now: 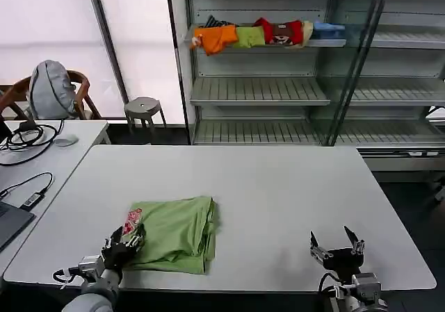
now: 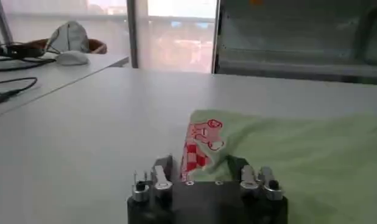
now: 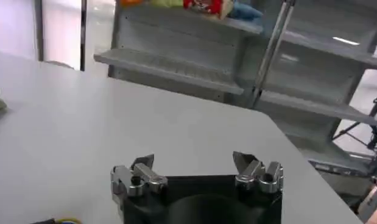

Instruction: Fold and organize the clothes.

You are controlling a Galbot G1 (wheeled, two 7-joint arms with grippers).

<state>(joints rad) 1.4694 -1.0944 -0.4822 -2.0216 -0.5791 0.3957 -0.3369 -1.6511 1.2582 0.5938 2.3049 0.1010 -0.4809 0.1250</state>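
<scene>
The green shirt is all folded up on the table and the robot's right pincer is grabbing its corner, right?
Not quite. It is the left pincer that is at the corner of the folded green polo shirt, as the head view shows. The right pincer sits open over bare table, away from the shirt. The rest is right: the shirt lies folded on the table.

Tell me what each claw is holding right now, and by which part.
The left claw is at the near-left corner of the folded green polo shirt, by the checkered print; whether it grips the fabric cannot be told. The right claw is open and holds nothing.
</scene>
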